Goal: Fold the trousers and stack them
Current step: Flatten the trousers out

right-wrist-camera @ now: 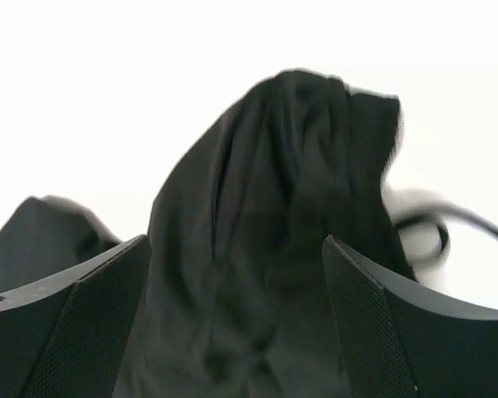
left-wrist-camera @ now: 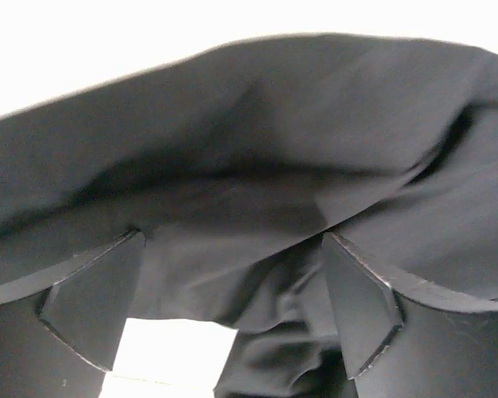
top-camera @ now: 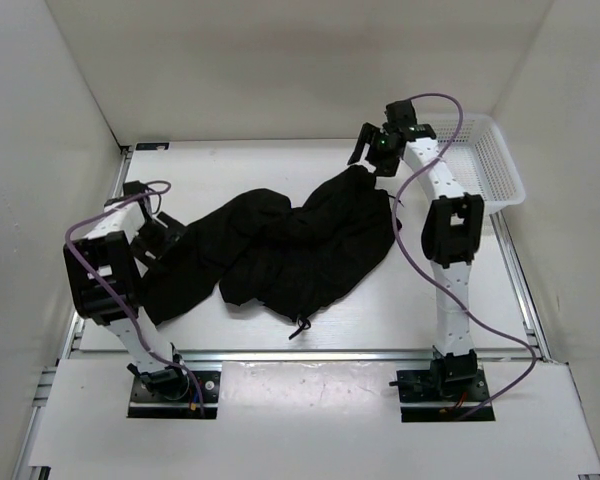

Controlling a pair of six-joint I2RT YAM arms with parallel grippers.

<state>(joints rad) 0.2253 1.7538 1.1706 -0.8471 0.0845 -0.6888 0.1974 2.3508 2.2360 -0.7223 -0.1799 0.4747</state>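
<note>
The black trousers [top-camera: 280, 250] lie crumpled across the middle of the table, from the left arm to the far right. A thin drawstring end [top-camera: 300, 326] sticks out at their near edge. My left gripper [top-camera: 156, 236] is low at the trousers' left end. In the left wrist view [left-wrist-camera: 232, 319] its jaws are wide apart, with black fabric [left-wrist-camera: 257, 166] between and beyond them. My right gripper [top-camera: 373, 158] is over the trousers' far right end. In the right wrist view [right-wrist-camera: 236, 327] its jaws are wide apart, with a bunched ridge of fabric [right-wrist-camera: 274, 215] between them.
A white plastic mesh basket [top-camera: 495, 165] stands at the far right against the wall. White walls close in the table on the left, back and right. Metal rails [top-camera: 310, 354] run along the table's near edge.
</note>
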